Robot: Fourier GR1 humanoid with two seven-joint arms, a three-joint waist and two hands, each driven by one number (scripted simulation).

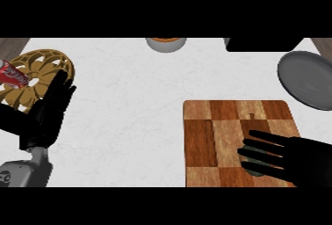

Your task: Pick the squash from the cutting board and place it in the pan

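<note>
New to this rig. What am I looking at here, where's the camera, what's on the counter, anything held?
It is one view from the humanoid robot's head, looking steeply down at a white counter. The right hand is on the wooden cutting board, fingers spread over a dark green squash without closing round it. The left hand rests open at the left, beside a gold openwork dish holding a red can. The grey pan sits at the right edge. Nothing is lifted yet.
</note>
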